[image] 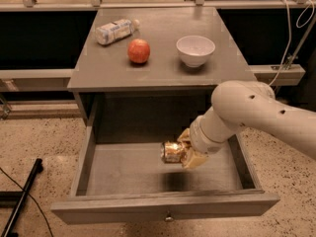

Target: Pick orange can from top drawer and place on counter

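The orange can lies on its side in my gripper, whose tan fingers are shut on its right end. The can hangs above the floor of the open top drawer, with its shadow on the floor below it. My white arm reaches in from the right over the drawer's right side. The drawer's front panel carries a small knob. The grey counter lies above and behind the drawer.
On the counter are a clear plastic bottle lying at the back left, a red-orange apple and a white bowl. A black pole lies on the speckled floor at left. Cables hang at the right.
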Robot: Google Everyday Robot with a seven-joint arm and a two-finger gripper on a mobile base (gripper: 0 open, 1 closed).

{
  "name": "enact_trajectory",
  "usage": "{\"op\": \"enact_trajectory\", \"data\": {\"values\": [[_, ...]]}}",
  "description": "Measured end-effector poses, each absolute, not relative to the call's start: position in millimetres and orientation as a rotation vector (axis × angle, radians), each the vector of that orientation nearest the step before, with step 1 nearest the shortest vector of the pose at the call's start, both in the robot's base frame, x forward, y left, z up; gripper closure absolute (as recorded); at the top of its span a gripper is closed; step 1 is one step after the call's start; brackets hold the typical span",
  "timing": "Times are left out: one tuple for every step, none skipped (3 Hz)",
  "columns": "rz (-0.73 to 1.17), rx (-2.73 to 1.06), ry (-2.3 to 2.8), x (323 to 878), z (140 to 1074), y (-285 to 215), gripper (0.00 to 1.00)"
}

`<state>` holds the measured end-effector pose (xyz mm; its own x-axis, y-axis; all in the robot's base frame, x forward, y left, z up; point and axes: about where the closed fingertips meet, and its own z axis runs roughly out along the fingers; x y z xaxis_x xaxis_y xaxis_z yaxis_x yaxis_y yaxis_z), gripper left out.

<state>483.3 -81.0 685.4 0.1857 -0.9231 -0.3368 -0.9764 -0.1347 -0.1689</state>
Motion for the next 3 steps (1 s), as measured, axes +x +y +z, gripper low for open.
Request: {"op": "enact_trajectory", "data": {"values": [[0.106, -2.094, 1.727, 510, 749, -86, 0.76], [0.002, -2.066, 1.669, 558, 835, -96, 0.76], [-0.100, -2.080, 1.654, 597, 886, -75, 0.76]]}}
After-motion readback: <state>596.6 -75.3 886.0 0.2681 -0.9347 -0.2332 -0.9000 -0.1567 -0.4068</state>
